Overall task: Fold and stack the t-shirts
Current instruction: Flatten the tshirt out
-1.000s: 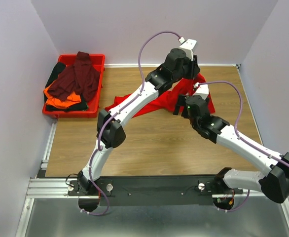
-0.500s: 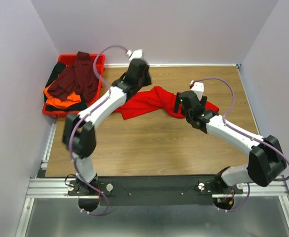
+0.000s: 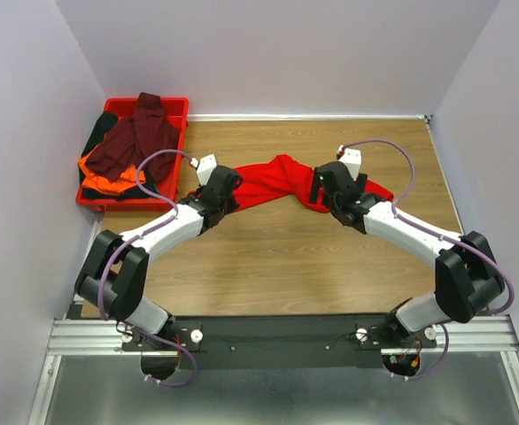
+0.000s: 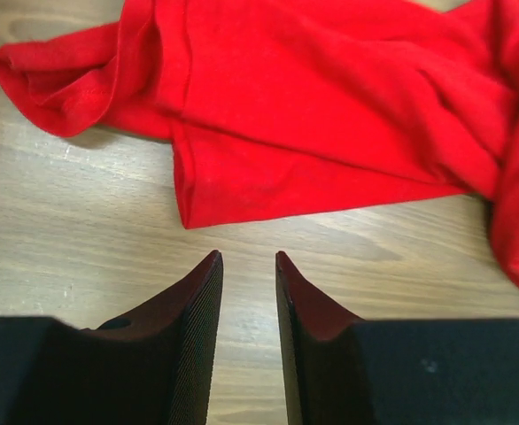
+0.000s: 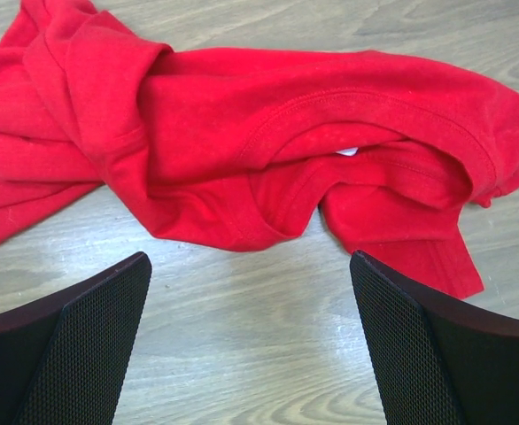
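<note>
Wooden table, lilac walls, red t-shirt

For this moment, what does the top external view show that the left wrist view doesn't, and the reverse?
Top only: the red tray holding the maroon shirt, orange shirt and black shirt, plus the right arm. Left wrist only: the left gripper close up, jaws slightly apart and empty, just short of the hem of the bright red t-shirt. Both: that t-shirt, crumpled on the wooden table.
</note>
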Action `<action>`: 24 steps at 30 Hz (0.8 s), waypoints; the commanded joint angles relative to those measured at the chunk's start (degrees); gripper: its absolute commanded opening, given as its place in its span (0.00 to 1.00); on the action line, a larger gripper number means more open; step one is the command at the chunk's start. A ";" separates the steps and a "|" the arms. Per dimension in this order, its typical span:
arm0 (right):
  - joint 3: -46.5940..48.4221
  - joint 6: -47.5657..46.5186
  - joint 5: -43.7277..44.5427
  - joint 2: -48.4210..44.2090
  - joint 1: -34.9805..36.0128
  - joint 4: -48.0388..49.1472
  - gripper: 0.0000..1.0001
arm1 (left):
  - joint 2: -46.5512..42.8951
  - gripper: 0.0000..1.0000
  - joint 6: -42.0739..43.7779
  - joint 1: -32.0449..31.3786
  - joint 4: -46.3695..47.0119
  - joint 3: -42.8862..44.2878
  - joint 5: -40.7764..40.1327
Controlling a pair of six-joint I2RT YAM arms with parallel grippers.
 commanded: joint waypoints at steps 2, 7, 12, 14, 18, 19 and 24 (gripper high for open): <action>-2.59 1.70 0.82 -1.27 -0.32 -0.12 1.00 | 3.77 0.41 -2.78 0.20 3.59 -0.12 -5.46; -5.75 2.31 -0.40 -2.85 -2.95 -0.39 1.00 | 7.98 0.49 -3.31 0.29 5.88 0.40 -8.36; -7.78 2.66 -4.19 -5.14 -6.73 -0.65 1.00 | 12.04 0.50 -4.01 0.73 6.06 1.72 -10.48; -8.30 2.93 -4.36 -6.19 -7.44 -0.83 1.00 | 13.44 0.50 -4.01 0.99 6.23 2.07 -11.53; -9.10 3.80 -4.45 -6.64 -8.05 -1.09 1.00 | 15.73 0.51 -4.01 1.17 6.50 2.51 -12.85; -9.27 4.16 -4.45 -6.46 -8.31 -1.18 1.00 | 16.78 0.51 -4.01 1.43 6.67 2.77 -13.11; -10.85 5.39 -3.84 -6.11 -10.59 -1.18 1.00 | 17.93 0.47 -2.00 1.69 10.36 2.95 -12.33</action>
